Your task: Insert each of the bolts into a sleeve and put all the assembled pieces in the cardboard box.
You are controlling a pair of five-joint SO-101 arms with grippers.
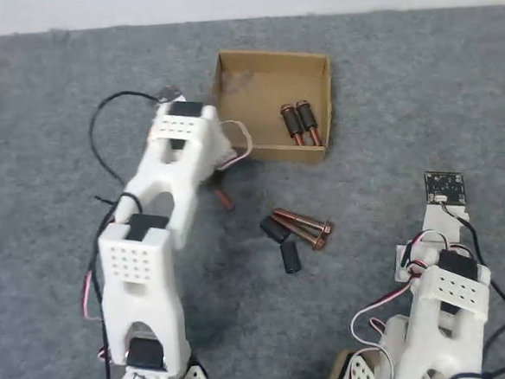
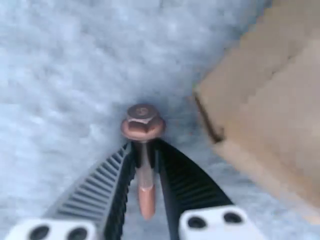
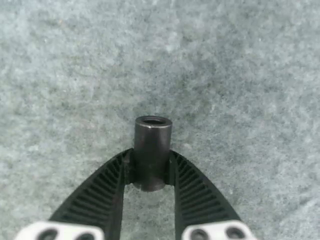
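Copper bolt (image 2: 143, 126), shank pinched between left fingers (image 2: 112, 192)

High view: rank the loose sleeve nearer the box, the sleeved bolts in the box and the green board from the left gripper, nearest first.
The left gripper holds a bolt beside the cardboard box.
1. Loose sleeve, on the carpet toward the right arm.
2. Sleeved bolts, inside the box by its right wall.
3. Green board, far across on the right arm.
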